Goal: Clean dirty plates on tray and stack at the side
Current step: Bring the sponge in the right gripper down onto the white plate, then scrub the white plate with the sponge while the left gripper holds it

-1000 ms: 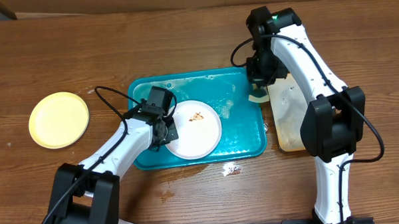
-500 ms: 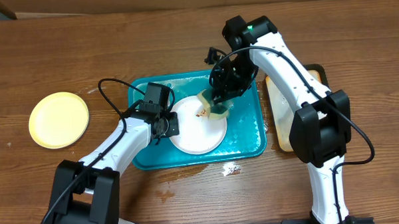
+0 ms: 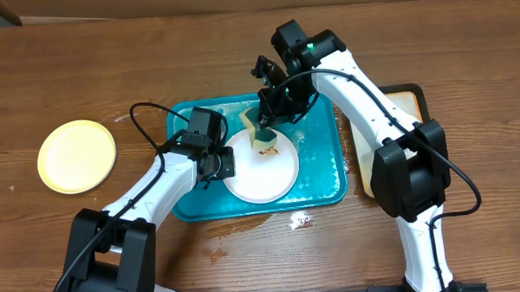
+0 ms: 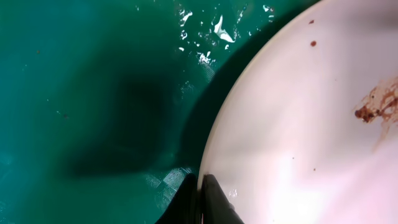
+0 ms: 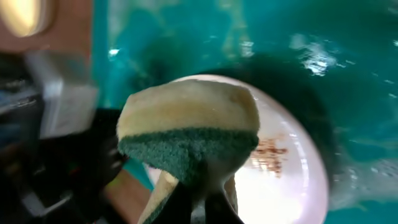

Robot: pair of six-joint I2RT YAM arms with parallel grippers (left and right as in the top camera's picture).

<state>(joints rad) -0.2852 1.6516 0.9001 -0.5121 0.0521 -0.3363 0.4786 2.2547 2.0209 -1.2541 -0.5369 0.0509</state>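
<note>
The left jaws are closed on the rim of the white plate (image 3: 265,176) in the teal tray (image 3: 326,180). The right jaws grip a sponge (image 3: 260,134), yellow face toward the plate.

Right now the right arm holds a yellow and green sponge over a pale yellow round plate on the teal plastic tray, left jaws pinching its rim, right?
Only the colour is wrong: the round plate on the teal plastic tray is white, as the overhead view shows. The yellow and green sponge and rim grip stand.
</note>
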